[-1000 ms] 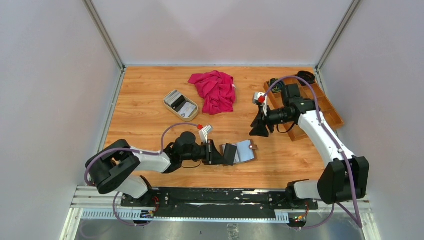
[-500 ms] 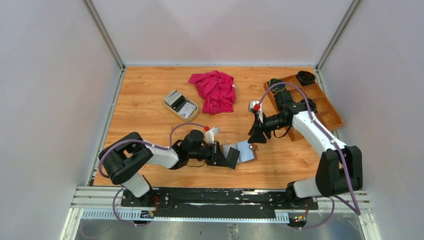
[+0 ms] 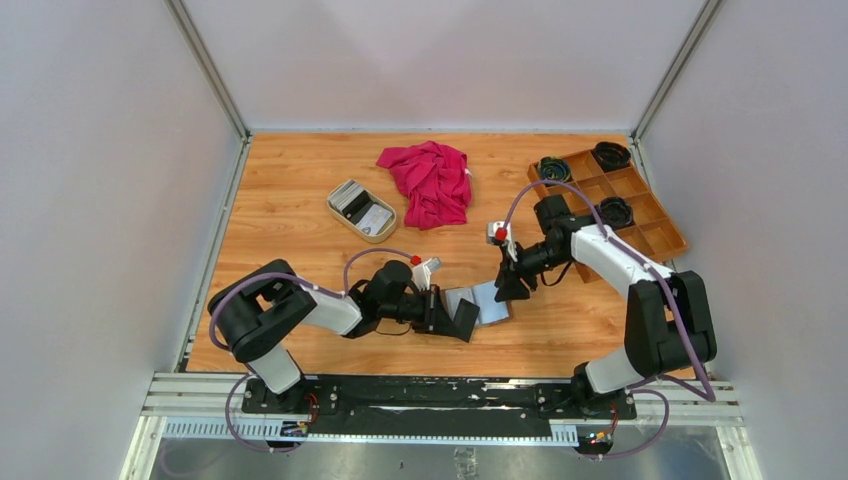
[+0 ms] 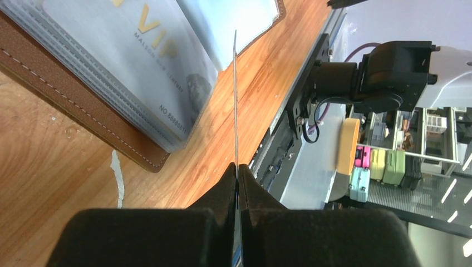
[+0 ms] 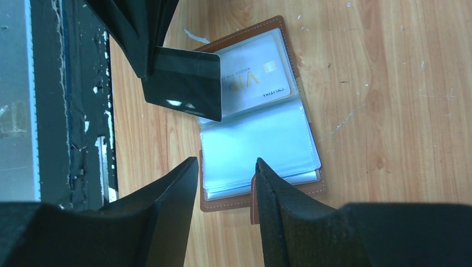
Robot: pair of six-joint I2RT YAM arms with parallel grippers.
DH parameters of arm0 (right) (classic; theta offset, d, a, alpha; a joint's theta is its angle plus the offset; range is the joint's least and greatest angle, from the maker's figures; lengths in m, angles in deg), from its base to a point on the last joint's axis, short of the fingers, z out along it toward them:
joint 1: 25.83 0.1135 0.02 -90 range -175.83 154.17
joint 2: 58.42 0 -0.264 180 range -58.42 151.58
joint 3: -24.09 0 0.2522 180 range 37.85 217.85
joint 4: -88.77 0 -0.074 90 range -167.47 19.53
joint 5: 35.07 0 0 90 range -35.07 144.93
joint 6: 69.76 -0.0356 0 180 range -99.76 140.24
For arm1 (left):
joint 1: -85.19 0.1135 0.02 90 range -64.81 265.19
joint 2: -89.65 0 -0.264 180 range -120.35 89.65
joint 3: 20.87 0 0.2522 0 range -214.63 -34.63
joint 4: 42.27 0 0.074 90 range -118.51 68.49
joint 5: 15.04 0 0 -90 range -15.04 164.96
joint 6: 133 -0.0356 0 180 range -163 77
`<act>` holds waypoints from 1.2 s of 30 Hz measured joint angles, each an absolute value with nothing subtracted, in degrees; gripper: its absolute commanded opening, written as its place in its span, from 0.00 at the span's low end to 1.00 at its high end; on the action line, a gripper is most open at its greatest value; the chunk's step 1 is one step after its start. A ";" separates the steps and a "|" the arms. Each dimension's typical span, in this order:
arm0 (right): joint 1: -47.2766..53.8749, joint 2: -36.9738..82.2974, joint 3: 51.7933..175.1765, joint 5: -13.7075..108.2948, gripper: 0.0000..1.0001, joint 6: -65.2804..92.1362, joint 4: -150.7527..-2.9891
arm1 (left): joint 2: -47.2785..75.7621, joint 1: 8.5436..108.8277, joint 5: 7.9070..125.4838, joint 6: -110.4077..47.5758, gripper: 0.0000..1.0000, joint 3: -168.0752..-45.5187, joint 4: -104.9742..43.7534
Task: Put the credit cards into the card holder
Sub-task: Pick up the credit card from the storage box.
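Brown card holder (image 5: 261, 139) lying open and flat on the table (image 3: 300, 180), left gripper (image 4: 237, 168) squeezing tight on a dark card (image 5: 183, 83) over one end of it, right gripper (image 5: 222, 167) hanging above with fingers standing apart, maybe touching it, hard to see.

Card holder (image 5: 261, 139): brown stitched leather, lying open and flat on the table (image 5: 389, 83), clear sleeves facing up.
VIP card (image 5: 253, 80): pale, lying inside one sleeve of the holder.
Dark card (image 5: 183, 83): pinched on edge by the left pincer (image 4: 237, 169), at the holder's VIP end.
Other cards (image 3: 352, 199): lying in a beige dish (image 3: 331, 207), well apart from the holder.
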State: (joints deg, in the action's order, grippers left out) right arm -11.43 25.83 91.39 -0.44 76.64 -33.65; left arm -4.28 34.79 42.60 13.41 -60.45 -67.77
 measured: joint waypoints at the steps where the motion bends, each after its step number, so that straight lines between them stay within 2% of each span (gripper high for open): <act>1: -11.04 25.81 91.13 -0.02 0.46 76.95 -34.03 | -4.50 34.79 42.55 13.43 0.00 -60.60 -67.75; 11: -8.92 25.81 89.64 4.06 0.45 78.61 -36.76 | -7.19 34.79 41.72 14.48 0.00 -62.51 -67.75; 27: -5.84 30.13 89.64 10.14 0.34 78.57 -37.68 | -9.27 36.67 41.66 15.83 0.00 -62.64 -67.55; 36: -5.47 31.10 89.64 12.46 0.32 78.52 -37.68 | -10.40 37.48 40.65 16.88 0.00 -63.84 -66.83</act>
State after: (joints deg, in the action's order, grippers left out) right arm -5.47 31.10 89.64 12.46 78.52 -37.68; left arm -10.40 37.48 40.65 16.88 -63.84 -66.83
